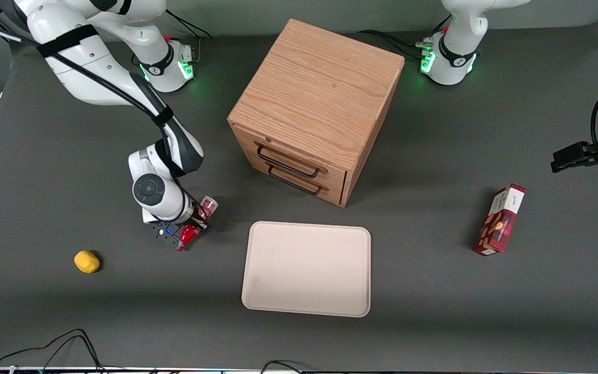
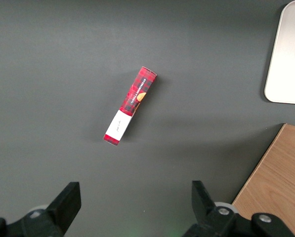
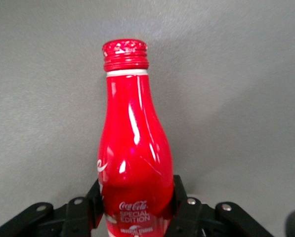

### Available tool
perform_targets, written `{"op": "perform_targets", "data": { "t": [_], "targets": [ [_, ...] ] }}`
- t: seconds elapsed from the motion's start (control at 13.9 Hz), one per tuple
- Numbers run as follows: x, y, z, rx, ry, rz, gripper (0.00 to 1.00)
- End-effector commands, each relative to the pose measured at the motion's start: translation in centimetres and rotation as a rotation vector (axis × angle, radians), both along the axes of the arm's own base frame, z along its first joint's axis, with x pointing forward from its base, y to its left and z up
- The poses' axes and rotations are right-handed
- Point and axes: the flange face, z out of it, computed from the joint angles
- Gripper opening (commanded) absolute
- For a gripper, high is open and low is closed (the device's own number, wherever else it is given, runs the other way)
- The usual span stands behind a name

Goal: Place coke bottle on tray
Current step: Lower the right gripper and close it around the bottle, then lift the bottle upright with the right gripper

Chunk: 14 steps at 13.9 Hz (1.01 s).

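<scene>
Coke bottle (image 3: 135, 148): red, white script, ridged cap; lies tilted in the lower left-centre of the front view (image 1: 195, 223), silvery base end pointing up-frame toward the cabinet, off the tray.

Tool (image 3: 136, 210): right arm's two-finger tool, its fingers (image 3: 183, 205) clamped on the lower body of the coke bottle, one pressed against each flank; in the front view (image 1: 187, 231) it sits low over the bench, lower left of centre, beside the tray's short edge but apart from it.

Tray (image 1: 307, 270): beige-pink, rounded corners, low rim; lower centre of the front view, nothing on it.

Wooden cabinet (image 1: 317, 104): two drawers with dark handles; upper centre.

Yellow lump (image 1: 86, 261): lower left, well apart from the tool.

Red snack box (image 1: 500, 219): right of frame, toward the parked arm's end.

Bench (image 1: 434, 291): dark grey surface.
</scene>
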Motion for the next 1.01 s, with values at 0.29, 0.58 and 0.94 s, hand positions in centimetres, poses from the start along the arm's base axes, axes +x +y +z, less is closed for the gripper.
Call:
{"op": "perform_targets", "data": {
  "t": [0.29, 0.58, 0.94],
  "targets": [
    [0.8, -3.0, 20.8, -0.019, 0.046, 0.106, 0.00],
    [2.7, -5.3, 31.8, 0.035, 0.069, 0.189, 0.00],
    [5.2, -6.6, 36.8, 0.081, 0.093, 0.236, 0.00]
  ]
}}
